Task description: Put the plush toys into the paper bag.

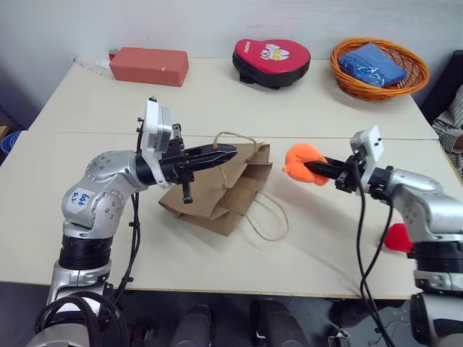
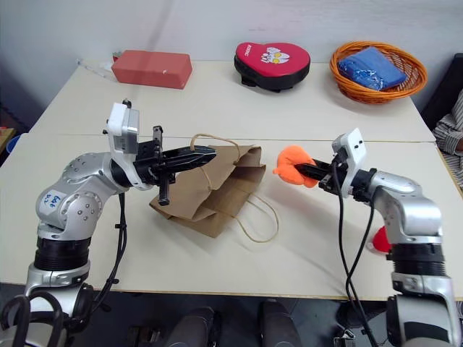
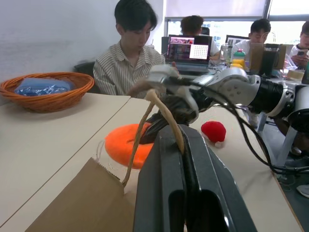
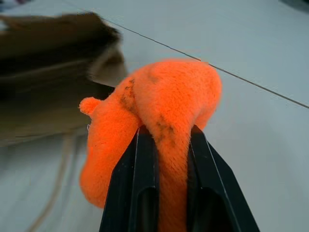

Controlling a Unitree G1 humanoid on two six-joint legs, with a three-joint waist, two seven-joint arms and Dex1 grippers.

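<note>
Orange plush toy (image 1: 302, 163): clamped between the two black fingers of the right hand (image 1: 312, 168) and held clear of the desk (image 1: 217, 94), just beside the mouth of the paper bag (image 1: 217, 195). In the right wrist view the fingers are seen pressed into the toy's soft body on either side.

Red plush toy (image 1: 398, 237): a smaller round piece with a white bit, lying on the desk near the front edge, partly hidden behind the right arm and well apart from the bag.

Paper bag: brown kraft, lying on its side near the middle of the desk, mouth turned toward the orange toy. One tan cord handle (image 1: 264, 217) is spread flat on the desk; the other handle (image 3: 161, 113) is pinched in the closed left hand (image 1: 224, 153) and lifted, so that the upper edge of the bag is raised.

Desk: pale cream top, made of two surfaces joined along a seam. Along the far side are set a red rectangular block (image 1: 150, 65), a red-and-black heart-shaped pad (image 1: 271, 61) and an orange wicker basket (image 1: 378, 67) holding something blue.

Room: in the left wrist view, a person in a striped shirt (image 3: 128, 63) is seated beyond the desk, and further people are seated at laptops by a window.
</note>
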